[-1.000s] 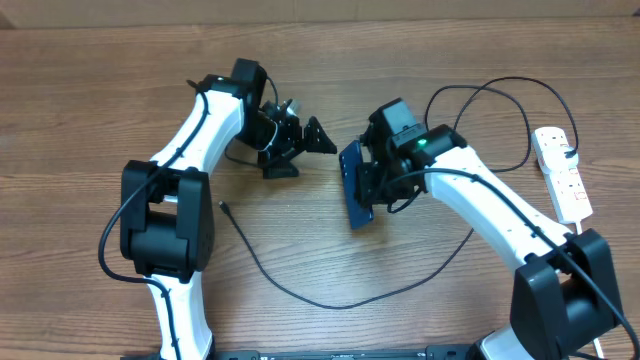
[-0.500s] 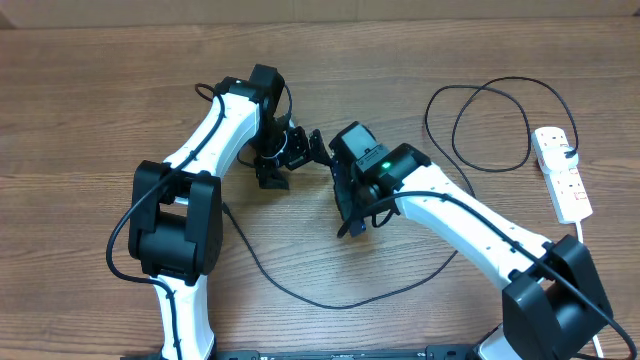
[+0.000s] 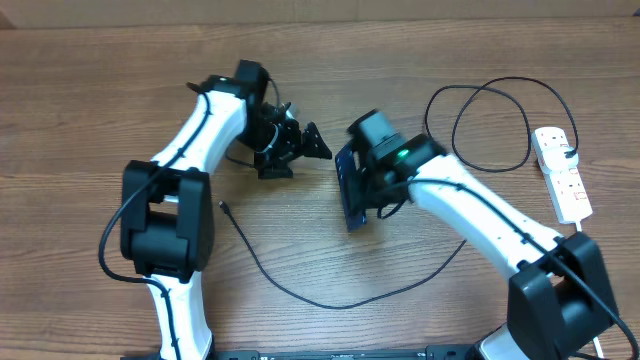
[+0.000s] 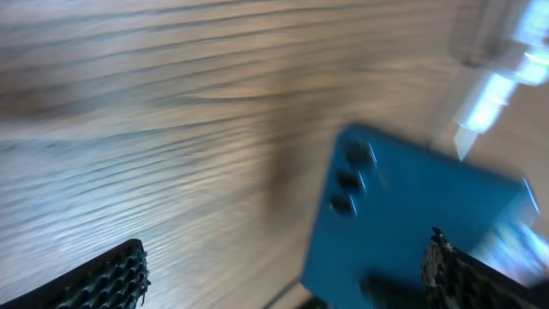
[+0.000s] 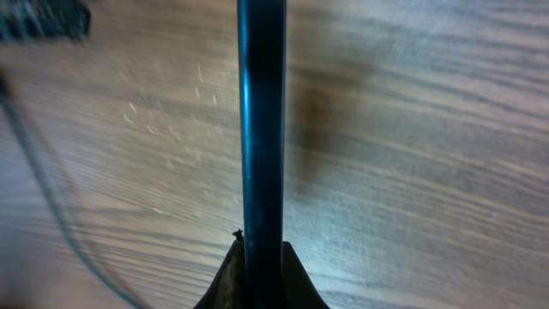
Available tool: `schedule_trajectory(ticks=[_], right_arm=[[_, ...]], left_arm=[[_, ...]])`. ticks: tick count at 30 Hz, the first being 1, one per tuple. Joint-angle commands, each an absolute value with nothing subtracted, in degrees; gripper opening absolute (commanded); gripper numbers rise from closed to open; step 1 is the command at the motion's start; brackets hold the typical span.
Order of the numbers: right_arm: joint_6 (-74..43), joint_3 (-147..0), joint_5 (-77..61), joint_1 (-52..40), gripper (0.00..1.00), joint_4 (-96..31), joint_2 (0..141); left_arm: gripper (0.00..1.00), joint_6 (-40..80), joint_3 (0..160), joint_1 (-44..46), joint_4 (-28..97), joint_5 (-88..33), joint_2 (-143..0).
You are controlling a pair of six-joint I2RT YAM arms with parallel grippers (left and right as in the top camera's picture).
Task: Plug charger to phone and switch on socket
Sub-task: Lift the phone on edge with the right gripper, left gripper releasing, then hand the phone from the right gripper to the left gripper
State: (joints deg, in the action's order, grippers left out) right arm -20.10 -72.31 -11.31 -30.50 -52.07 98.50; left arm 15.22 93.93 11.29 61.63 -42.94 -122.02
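wood-grain table fills every view. the right claw is clamped on the phone, its fingers pinching the lower part of the slim body. from the right wrist the phone shows edge-on as a thin dark blue strip running straight up the picture. from overhead it stands on its long edge near the table's middle, with its long axis running roughly away from the robot and tilted a little. whether it touches the wood i cannot tell. its blue back, with three small lenses in a corner, faces the left claw, which is spread wide and grips nothing, just beside the phone.

the charger curves as a thin black cable across the near table. its small tip lies loose by the left arm, and the other end loops up to the white power strip at the right edge. the strip's red marks are too small to read.
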Motion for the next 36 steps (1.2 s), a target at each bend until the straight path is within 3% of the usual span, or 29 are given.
schedule_trajectory(ticks=[1,10,16,21,26,32,36], right_arm=[[-18.1,-74.0,-28.2,-25.0,0.04,-49.7,96.3],[-15.0,-74.0,-59.9,-17.2,0.04,-39.8,96.3],[-22.0,-74.0,-60.2,-17.7,0.04,-34.0,96.3],[-26.4,-74.0,-60.1,-17.7,0.04,-30.8,96.3],[-29.9,-74.0,-60.1,-17.8,0.04,-27.9,96.3],[-34.2,-74.0,-58.7,-18.6,0.04,-24.6,96.3],[-36.1,-74.0,-55.8,-20.0,0.04,-23.8,96.3]], left_arm=[[0.96,0.3,95.0,8.6,61.7,-61.8,-122.2],[0.96,-8.3,95.0,5.6,61.3,-77.2,-122.2],[0.91,-10.8,95.0,5.7,60.6,-90.1,-122.2],[0.80,-9.9,95.0,6.2,60.7,-90.6,-122.2],[0.60,-7.2,95.0,6.9,60.6,-90.6,-122.2],[0.58,-4.3,95.0,7.4,60.6,-90.6,-122.2],[0.49,-2.5,95.0,7.7,60.6,-90.6,-122.2]])
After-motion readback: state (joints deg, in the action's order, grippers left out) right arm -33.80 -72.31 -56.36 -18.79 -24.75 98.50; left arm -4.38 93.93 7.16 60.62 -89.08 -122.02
